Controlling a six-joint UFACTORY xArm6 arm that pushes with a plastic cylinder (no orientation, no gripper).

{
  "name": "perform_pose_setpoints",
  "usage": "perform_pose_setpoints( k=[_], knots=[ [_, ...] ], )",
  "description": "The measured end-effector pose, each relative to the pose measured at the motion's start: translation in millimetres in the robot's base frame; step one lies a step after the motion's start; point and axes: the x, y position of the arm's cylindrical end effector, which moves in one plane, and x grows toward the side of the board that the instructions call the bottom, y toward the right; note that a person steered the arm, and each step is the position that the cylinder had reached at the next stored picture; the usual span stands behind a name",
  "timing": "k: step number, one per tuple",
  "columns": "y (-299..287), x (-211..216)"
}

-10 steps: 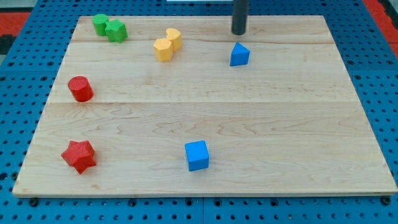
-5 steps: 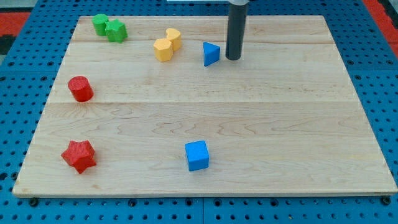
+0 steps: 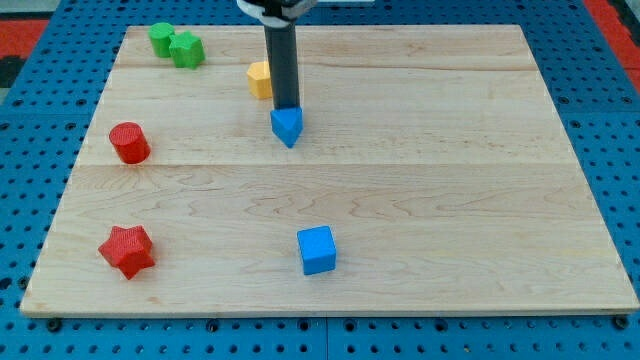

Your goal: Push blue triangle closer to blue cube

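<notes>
You are looking at a pale wooden table point(image 3: 450, 200) with visible grain and plank seams, resting on a blue perforated base point(image 3: 620, 150). The blocks look like matte moulded plastic with softly rounded edges. The blue triangle point(image 3: 287, 126) sits in the upper middle of the board, one corner pointing toward the view's bottom. The blue cube point(image 3: 317, 250) lies well apart from it, lower down and slightly toward the view's right.

A yellow block point(image 3: 259, 78) peeks out at the rod's left side, partly hidden, so you cannot make out its full shape. Two green blocks point(image 3: 176, 45), touching each other, sit in the top left corner. A red cylinder point(image 3: 129, 143) stands near the left edge, and a red star point(image 3: 127, 250) lies below it.

The dark rod comes down nearly upright from the view's top. My tip point(image 3: 287, 106) rests right against the blue triangle's upper side. You have no hand here to open or clench, only the plain rod end.
</notes>
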Motion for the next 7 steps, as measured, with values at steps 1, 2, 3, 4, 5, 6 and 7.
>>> perform_pose_setpoints(
  k=[1, 2, 3, 4, 5, 6, 7],
  knots=[
    [-9, 25],
    [-19, 25],
    [-19, 34],
    [-18, 61],
    [4, 55],
    [19, 90],
    [37, 113]
  ],
)
